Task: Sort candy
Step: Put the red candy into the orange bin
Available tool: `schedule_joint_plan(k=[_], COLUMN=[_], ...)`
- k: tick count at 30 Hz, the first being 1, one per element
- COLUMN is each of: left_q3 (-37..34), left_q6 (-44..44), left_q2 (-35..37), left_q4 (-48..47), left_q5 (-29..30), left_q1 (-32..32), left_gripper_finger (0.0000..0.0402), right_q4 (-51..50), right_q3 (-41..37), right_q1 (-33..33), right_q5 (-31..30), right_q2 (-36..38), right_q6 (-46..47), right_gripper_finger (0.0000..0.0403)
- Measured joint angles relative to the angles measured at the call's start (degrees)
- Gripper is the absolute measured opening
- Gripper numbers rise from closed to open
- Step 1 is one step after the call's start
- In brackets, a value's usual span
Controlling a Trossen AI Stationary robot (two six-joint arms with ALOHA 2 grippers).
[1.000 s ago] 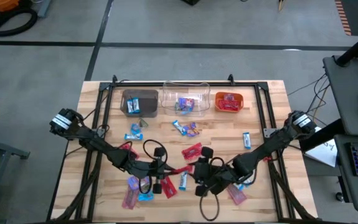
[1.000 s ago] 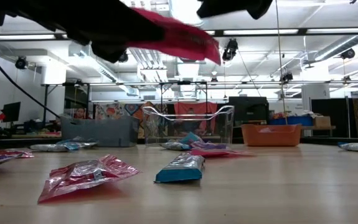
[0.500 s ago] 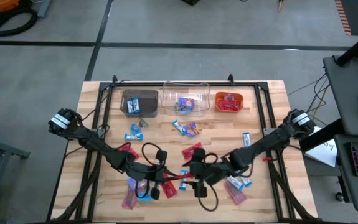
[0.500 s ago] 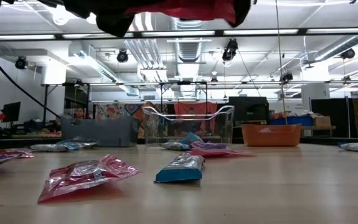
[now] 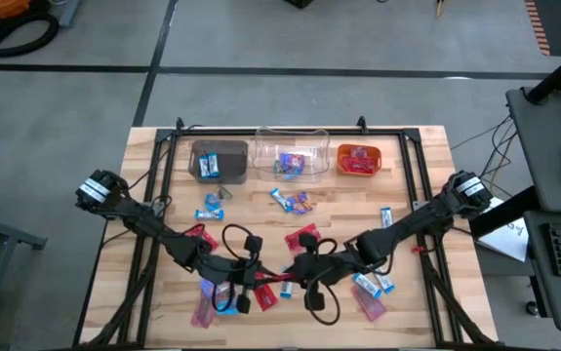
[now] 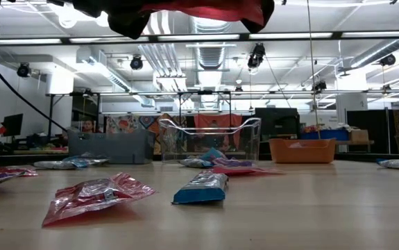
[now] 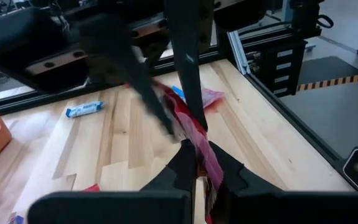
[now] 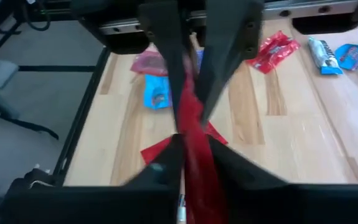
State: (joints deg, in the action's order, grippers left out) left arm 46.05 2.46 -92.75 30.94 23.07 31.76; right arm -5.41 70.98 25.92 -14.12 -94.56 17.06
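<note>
A red wrapped candy point(image 5: 276, 278) hangs in the air over the near middle of the table, between my two grippers. My left gripper point(image 5: 259, 280) is shut on its left end and my right gripper point(image 5: 296, 272) is closing on its right end. In the low view the candy point(image 6: 209, 10) shows at the top, well above the table. Other candies lie flat on the wood: a red one point(image 5: 301, 237), blue ones point(image 5: 209, 206) point(image 5: 385, 219), and a pink one point(image 6: 95, 196) and a blue one point(image 6: 200, 187) near the low camera. My left gripper pinches one end of the red wrapper point(image 7: 198, 157) between its two fingers, roughly level, coming from the table's left. The candy is lifted clear and stretches away toward the other gripper. My right gripper is closing on the opposite end of the wrapper point(image 8: 194, 140) between its two fingers, roughly level, coming from the table's right. The wrapper runs straight on to the left gripper's fingers point(image 8: 168, 59).
Along the far edge stand a grey bin point(image 5: 219, 161), a clear bin point(image 5: 290, 156) and an orange bin point(image 5: 358, 159), each with candy inside. More candies lie near the right arm point(image 5: 370, 290) and at the near left point(image 5: 202, 310). A black frame point(image 5: 168, 185) borders the table.
My right gripper has moved toward the table's left, up to the free end of the red candy held by my left gripper. The candy, tilted in the low view a second ago, has risen and levelled out.
</note>
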Motion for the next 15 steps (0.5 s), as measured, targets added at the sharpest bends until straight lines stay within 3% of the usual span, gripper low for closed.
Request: schedule_joint_plan(k=[2,11,15], left_q3=[0.06,0.06,0.06], left_q6=[-0.05,-1.59,-1.92], left_q2=[0.01,4.81,8.47], left_q4=[0.01,-6.97,-13.02], left_q5=[0.44,0.77,5.62], left_q1=[0.01,-0.08,-0.16], left_gripper_finger=[0.0006,0.0079,0.0118], right_q4=[0.02,-4.54,-11.13], right_q3=[0.0,0.0,0.0], right_q1=[0.02,-1.14,-3.39], right_q5=[0.02,-0.4,-0.89], right_q2=[0.0,2.6,4.82], right_q6=[-0.25,0.99,2.39], right_gripper_finger=[0.0024,0.0014,0.0014])
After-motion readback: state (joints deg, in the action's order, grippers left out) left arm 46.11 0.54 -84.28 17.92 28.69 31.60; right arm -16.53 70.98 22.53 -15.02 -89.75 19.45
